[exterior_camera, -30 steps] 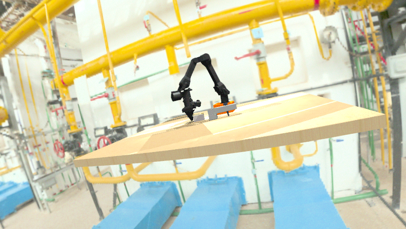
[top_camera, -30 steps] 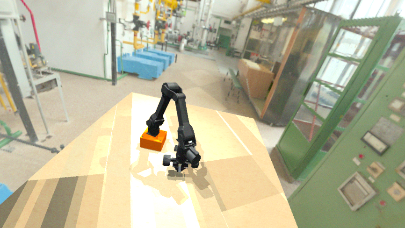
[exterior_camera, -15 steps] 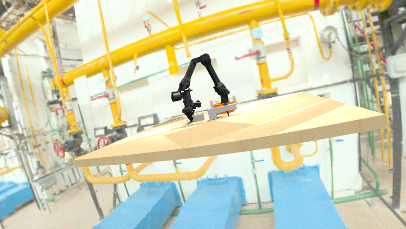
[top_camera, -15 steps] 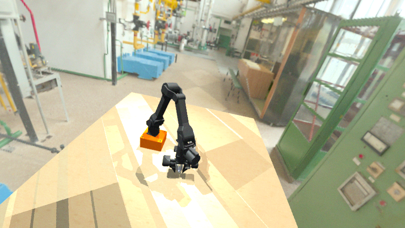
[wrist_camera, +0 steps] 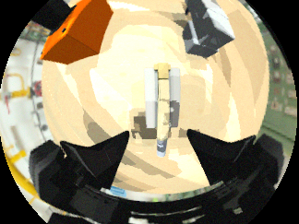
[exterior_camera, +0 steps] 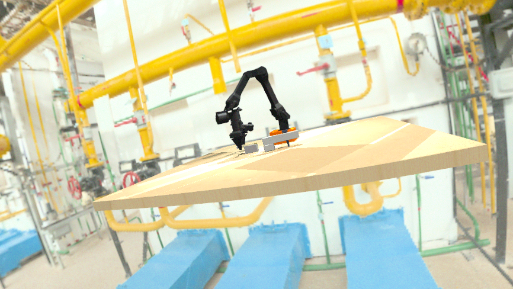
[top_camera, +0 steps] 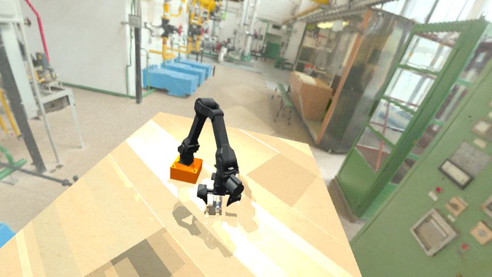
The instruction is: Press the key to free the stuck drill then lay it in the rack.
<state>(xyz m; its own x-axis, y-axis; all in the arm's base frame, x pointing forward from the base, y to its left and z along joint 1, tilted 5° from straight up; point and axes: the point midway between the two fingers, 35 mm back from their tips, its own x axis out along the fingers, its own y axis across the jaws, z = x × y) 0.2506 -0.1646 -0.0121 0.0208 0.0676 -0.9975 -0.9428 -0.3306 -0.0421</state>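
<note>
My gripper (top_camera: 217, 204) (exterior_camera: 240, 147) (wrist_camera: 158, 133) is open, its two black fingers wide apart, low over the front end of a grey fixture. The fixture's two parallel walls (wrist_camera: 150, 98) flank a long tan bar (wrist_camera: 162, 102), probably the key, with a wider tan block at its far end. A short silver-blue round end (wrist_camera: 161, 148), probably the drill, sticks out toward me between the fingers, without visible contact. How far the bar is pressed down cannot be told. A grey blocky piece (wrist_camera: 208, 29) (exterior_camera: 280, 137), possibly the rack, stands beyond the fixture; nothing shows lying in it.
The orange arm base (top_camera: 186, 171) (wrist_camera: 88, 36) stands behind the fixture, on the left in the wrist view. Everything stands on a light wooden table (top_camera: 113, 192) (exterior_camera: 305, 161). Patchy light and the arm's shadow blur the outlines around the fixture.
</note>
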